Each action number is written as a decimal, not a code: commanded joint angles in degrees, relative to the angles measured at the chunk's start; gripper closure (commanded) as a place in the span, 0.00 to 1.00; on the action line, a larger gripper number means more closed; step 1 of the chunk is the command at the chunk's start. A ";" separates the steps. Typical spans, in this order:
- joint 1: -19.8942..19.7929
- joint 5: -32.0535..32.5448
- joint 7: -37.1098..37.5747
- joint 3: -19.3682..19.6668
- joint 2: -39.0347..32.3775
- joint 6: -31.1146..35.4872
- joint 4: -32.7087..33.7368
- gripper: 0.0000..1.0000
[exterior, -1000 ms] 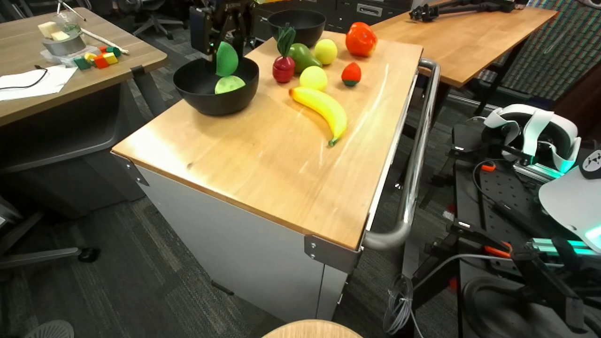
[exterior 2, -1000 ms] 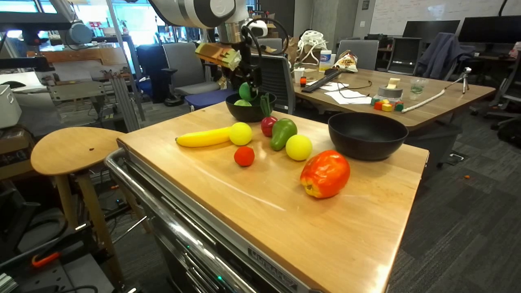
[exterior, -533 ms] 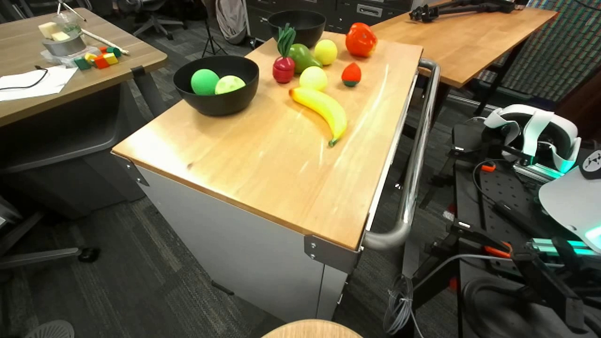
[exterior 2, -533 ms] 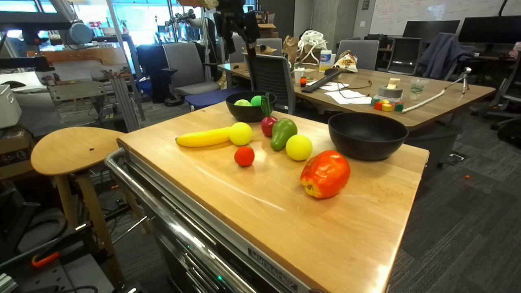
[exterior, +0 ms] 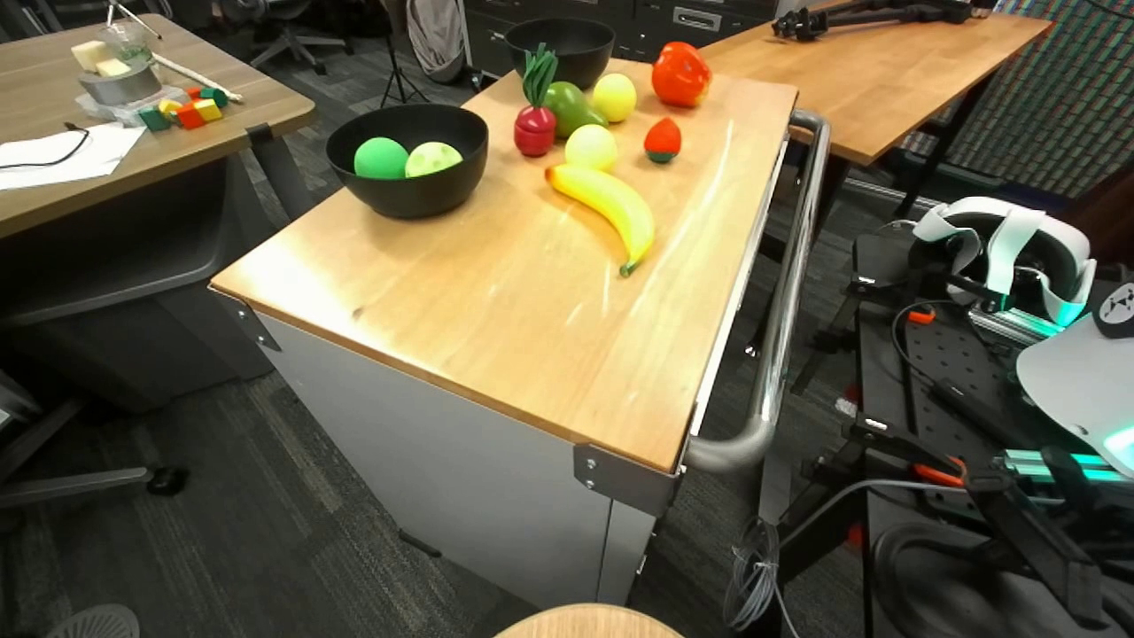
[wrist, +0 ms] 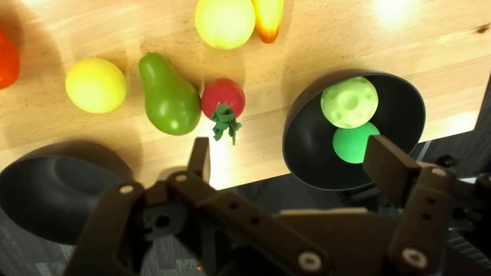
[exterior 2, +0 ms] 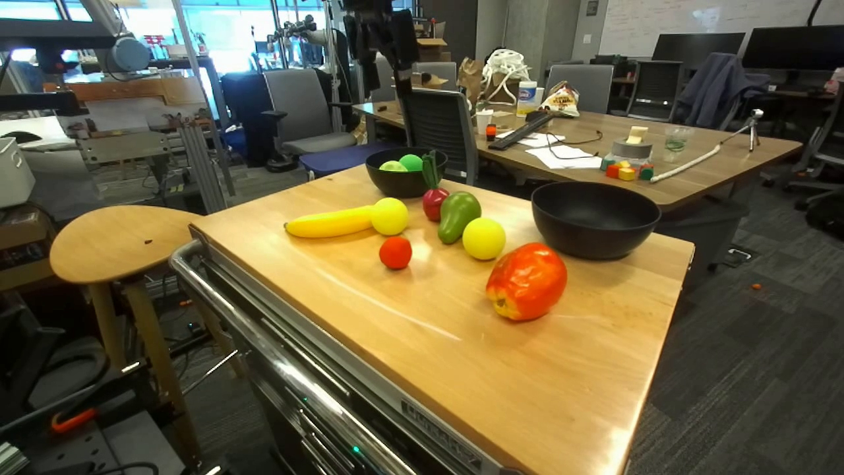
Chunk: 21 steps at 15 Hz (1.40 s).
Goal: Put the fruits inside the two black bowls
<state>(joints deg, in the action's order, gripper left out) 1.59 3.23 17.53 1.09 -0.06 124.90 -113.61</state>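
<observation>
A: Claw (wrist: pixel 293 161) state?
B: Jaws wide apart, nothing held. Green ball (wrist: pixel 353 143) and pale ball (wrist: pixel 350 102) sit in 1 black bowl (wrist: pixel 307 149); the rest, radish (wrist: pixel 226 94) included, are on the tabletop (exterior 2: pixel 560 382).
A: Next grab?
B: Radish, I'd guess — it crowds the avocado (wrist: pixel 170 97). Turn the jaws to clear that, come straight down, close below the leaves (wrist: pixel 224 117).

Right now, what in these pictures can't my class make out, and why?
Banana, wrist view: all but one end cut off by the top edge.
Large red-orange fruit, wrist view: partly cut off by the left edge.
Darker green ball, in both exterior views: underside hidden by the near wall of its black bowl.
Other black bowl, wrist view: partly hidden by the gripper.
Cart label, in an exterior view: lettering too blurred to read.
</observation>
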 commanded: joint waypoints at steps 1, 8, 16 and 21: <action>-0.53 1.33 1.20 -0.50 -0.48 5.15 -2.34 0.00; -2.49 0.41 4.96 1.86 -6.98 11.70 -2.14 0.00; -2.08 -0.94 7.90 2.69 -11.73 11.80 -0.70 0.30; -1.98 -0.76 7.40 2.81 -12.25 18.11 -1.15 0.64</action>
<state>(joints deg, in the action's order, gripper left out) -1.01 2.98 24.68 3.47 -11.81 139.99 -115.65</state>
